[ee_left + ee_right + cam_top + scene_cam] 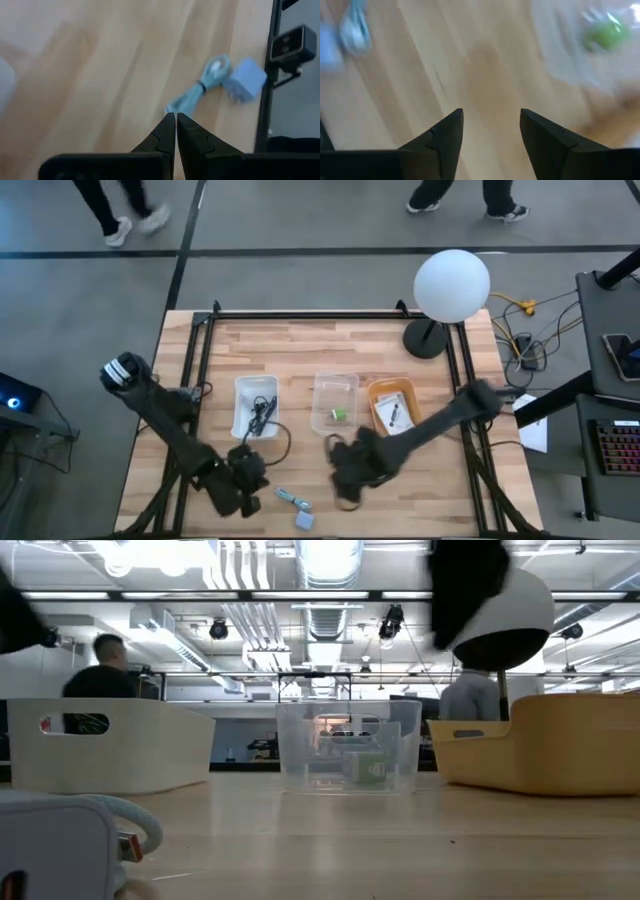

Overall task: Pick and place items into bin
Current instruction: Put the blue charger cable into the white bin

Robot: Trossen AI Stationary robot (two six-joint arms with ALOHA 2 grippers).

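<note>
A light-blue coiled cable point(200, 92) with a small grey-blue cube point(247, 80) at its end lies on the wooden table near the front edge point(295, 505); it also fills the low view's near left corner point(50, 850). My left gripper point(176, 117) is shut and points down at the table just short of the cable's free end point(250, 480). My right gripper point(491, 112) hangs open over bare wood, in front of the clear bin point(350, 475), with nothing between its fingers. A green piece point(340, 415) lies in the clear bin point(335, 380).
Three bins stand in a row mid-table: a white one point(240, 395) holding a black cable point(262, 418), the clear one, and a yellow one point(405, 390) with a card. A white globe lamp point(450, 285) stands at the far right. People walk beyond the far edge.
</note>
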